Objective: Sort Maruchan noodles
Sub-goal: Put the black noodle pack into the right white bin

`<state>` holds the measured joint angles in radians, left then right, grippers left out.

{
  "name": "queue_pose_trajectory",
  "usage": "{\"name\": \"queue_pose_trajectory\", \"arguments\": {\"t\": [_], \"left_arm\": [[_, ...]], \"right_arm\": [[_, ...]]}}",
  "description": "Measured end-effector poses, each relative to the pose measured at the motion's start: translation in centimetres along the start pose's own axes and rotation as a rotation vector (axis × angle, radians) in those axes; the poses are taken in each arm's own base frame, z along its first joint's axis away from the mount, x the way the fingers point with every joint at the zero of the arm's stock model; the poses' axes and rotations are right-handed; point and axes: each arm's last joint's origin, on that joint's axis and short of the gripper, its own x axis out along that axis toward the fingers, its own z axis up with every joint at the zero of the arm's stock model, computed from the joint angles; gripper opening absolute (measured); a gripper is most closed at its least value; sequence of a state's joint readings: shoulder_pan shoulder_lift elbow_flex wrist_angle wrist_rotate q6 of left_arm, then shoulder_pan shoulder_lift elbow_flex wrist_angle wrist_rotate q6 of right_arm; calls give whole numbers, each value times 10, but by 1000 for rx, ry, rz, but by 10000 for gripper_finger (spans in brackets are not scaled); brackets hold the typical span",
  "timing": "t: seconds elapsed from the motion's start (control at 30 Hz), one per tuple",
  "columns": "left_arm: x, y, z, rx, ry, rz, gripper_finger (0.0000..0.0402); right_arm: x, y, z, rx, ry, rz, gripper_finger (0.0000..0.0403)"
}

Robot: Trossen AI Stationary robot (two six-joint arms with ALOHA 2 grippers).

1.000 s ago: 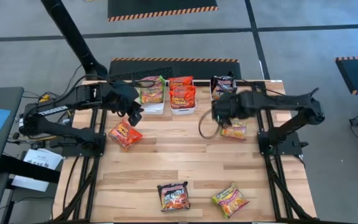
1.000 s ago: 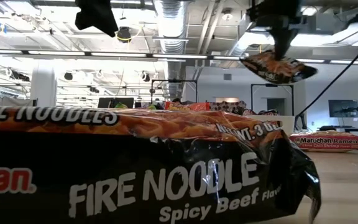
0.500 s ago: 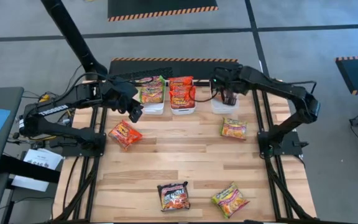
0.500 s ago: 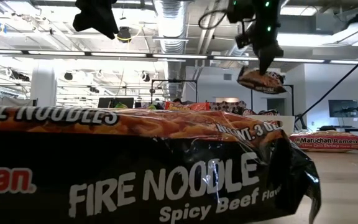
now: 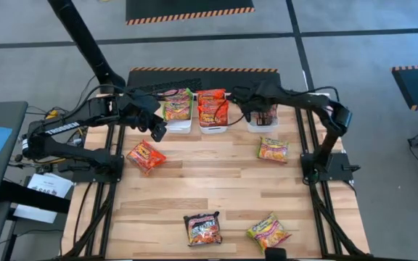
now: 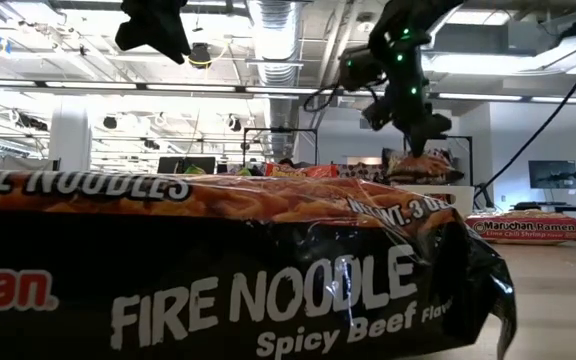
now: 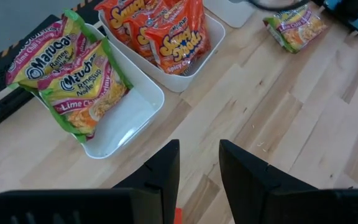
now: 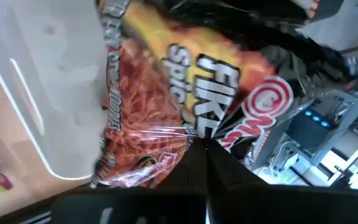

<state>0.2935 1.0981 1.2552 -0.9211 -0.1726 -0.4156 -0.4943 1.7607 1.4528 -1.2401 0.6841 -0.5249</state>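
My right gripper is shut on a black-purple Fire Noodle packet over the right white bin at the table's far side; it also shows in the low view. My left gripper hovers open and empty near the left bin, which holds green-yellow packets. The middle bin holds red-orange packets. Loose packets lie flat on the table: red-orange, yellow-pink, black and green-yellow. My right gripper pinches the black packet at its edge between its two fingers, coming from above and pointing down. The packet hangs below the fingers, about level, low over the right bin. I cannot tell whether it rests on what lies in the bin.
The black packet close to the low camera fills most of that view. The three bins stand in a row along the table's far edge. Bare wood lies in the table's middle.
My right gripper has carried the black packet from above the table's right middle toward the far edge and down over the right bin. The packet has stayed hanging from the fingers and now sits much lower.
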Motion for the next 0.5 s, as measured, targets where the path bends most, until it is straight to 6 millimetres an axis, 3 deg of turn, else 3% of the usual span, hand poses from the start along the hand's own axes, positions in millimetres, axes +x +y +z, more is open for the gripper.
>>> {"name": "queue_pose_trajectory", "arguments": {"t": [0.5], "left_arm": [[0,0,0,0,0,0,98]], "right_arm": [[25,20,23,-80,130,35,19]]}}
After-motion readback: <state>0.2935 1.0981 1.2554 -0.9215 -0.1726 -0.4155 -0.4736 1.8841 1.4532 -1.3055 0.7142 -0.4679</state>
